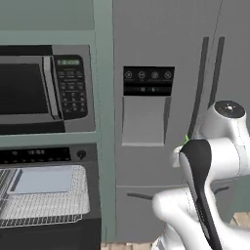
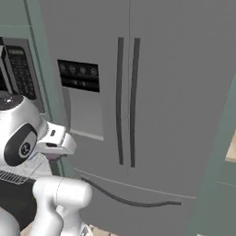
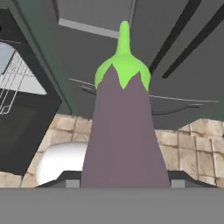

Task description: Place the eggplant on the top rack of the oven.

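In the centre of the hand view, eggplant (image 3: 122, 131) standing lengthwise between the dark fingertips, green stem pointing to the top of the frame; gripper (image 3: 124, 181) clamped on its purple body. At the left edge of the same frame, top rack (image 3: 17, 87) as a corner of wire grid, well apart from the eggplant.

Step in hand, by judgement: carry to the oven. Swing the load toward the left of the frame, well clear of the refrigerator (image 1: 161, 49) door. Keep the grip unchanged during travel. Approach above the raised wire edge, then lower onto the tray (image 1: 46, 179); release only once the body rests flat, since a rounded vegetable probably rolls.

In the lower left of the left base view, full layout: oven (image 1: 49, 155) control strip with round knob, rack drawn out below it bearing the pale tray, microwave (image 1: 44, 88) above. Eggplant there only as a green sliver (image 1: 187, 139) behind the wrist at centre right. In the lower left of the right base view, only a corner of wire rack (image 2: 18, 171) under the arm; grip detail hidden there
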